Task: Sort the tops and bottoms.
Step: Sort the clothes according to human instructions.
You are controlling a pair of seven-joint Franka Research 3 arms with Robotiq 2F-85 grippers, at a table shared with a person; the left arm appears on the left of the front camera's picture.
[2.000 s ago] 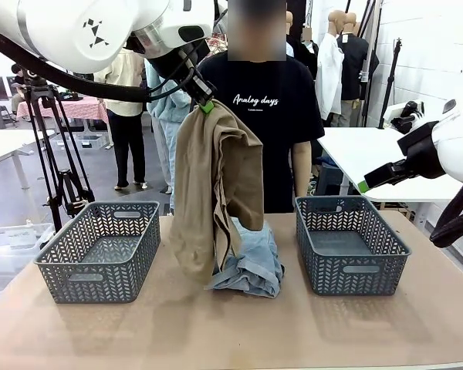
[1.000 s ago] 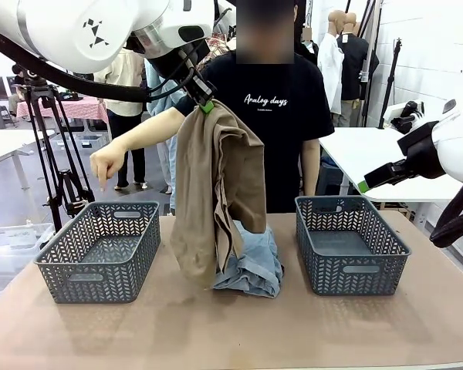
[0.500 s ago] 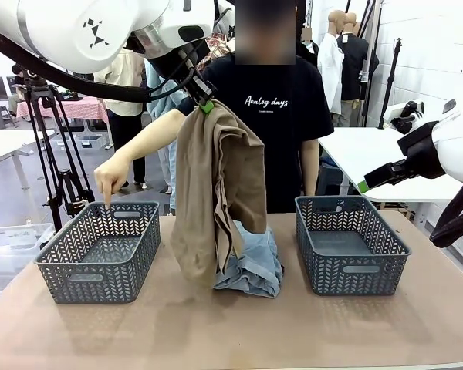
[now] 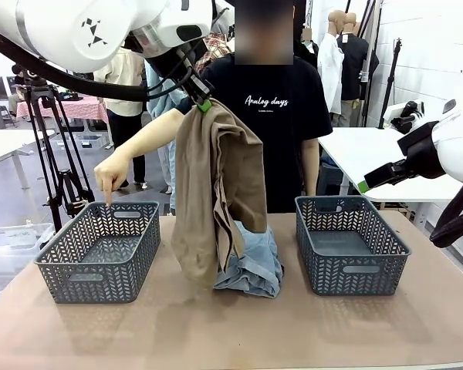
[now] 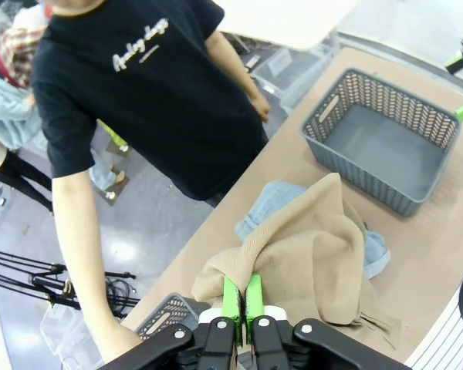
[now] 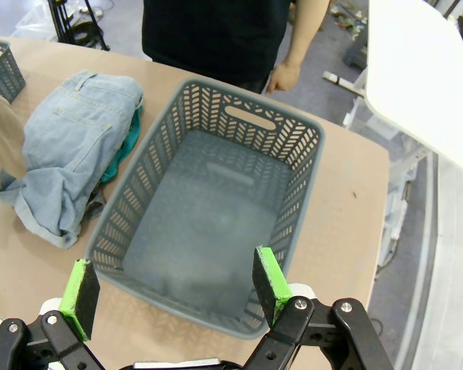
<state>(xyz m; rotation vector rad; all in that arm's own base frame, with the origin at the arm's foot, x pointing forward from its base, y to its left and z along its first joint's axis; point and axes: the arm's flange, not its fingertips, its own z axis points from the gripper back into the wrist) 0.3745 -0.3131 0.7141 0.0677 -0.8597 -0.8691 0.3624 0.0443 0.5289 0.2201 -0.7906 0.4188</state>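
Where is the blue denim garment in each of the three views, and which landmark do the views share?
Front view: denim garment mid-table, left of the right-hand basket.
Left wrist view: denim garment at centre, partly under the tan top.
Right wrist view: denim garment at upper left.
Shared landmark: the right-hand basket, close by in every view.

Teal tee mostly under denim bottoms

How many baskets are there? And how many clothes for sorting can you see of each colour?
Grey baskets: 2
Tan garment: 1
Light blue denim garment: 1
Teal-green garment, peeking out from under the denim: 1
Total: 5
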